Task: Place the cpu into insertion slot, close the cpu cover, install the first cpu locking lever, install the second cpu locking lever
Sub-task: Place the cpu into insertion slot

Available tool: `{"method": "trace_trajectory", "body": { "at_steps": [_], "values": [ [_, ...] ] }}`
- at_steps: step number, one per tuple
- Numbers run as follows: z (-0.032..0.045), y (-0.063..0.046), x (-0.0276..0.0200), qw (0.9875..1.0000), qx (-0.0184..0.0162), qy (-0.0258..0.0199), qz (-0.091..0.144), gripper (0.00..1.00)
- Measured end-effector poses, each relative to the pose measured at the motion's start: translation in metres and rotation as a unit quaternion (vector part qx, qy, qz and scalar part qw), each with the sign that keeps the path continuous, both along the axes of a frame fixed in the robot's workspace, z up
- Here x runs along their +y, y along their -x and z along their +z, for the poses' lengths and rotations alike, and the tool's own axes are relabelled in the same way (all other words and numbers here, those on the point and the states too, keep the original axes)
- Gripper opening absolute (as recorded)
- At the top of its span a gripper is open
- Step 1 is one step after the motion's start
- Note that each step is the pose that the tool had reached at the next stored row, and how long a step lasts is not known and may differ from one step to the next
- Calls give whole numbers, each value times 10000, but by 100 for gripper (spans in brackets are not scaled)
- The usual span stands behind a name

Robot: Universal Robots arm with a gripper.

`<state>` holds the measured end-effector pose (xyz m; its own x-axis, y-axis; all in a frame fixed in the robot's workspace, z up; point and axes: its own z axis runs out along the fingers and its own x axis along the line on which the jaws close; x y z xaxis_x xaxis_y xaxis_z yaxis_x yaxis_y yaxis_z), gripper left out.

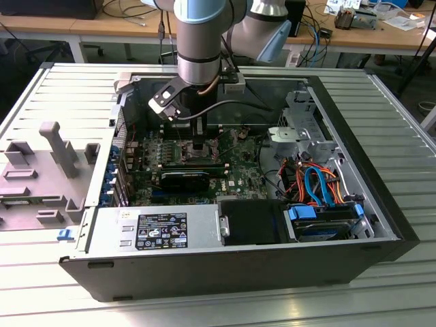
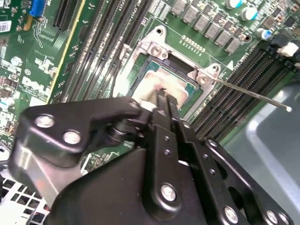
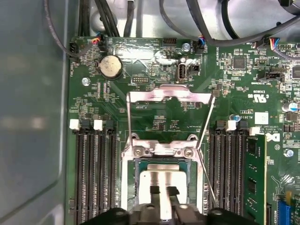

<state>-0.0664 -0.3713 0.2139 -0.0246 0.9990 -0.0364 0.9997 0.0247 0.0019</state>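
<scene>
One step looks done: cpu (image 3: 161,178) lies in the socket (image 1: 184,154), at 1 o'clock of the power supply (image 1: 157,228). Gripper (image 3: 162,191), nearly pressed together, seems to touch it; cover (image 3: 168,95) and levers (image 3: 205,124) stand open.

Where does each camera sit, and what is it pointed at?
Exterior view: off the arm, above the open computer case, looking down into it; arm and pincer show.
First wrist view: on the arm, facing down onto the motherboard; the pincer's end shows.
Second wrist view: on the arm, slanting along the pincer toward the cpu.
Both wrist views share the cpu and pincer.
</scene>
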Motion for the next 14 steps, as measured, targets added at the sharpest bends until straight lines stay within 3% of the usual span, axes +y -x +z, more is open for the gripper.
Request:
{"method": "trace_trajectory", "body": {
  "at_steps": [1, 2, 14],
  "values": [
    [-12, 0, -6, 10000, 0, -6, 4, 17],
    [-22, 0, -7, 10000, 0, -12, 7, 11],
    [-89, 0, -7, 10000, 0, -22, 14, 11]
  ]
}}
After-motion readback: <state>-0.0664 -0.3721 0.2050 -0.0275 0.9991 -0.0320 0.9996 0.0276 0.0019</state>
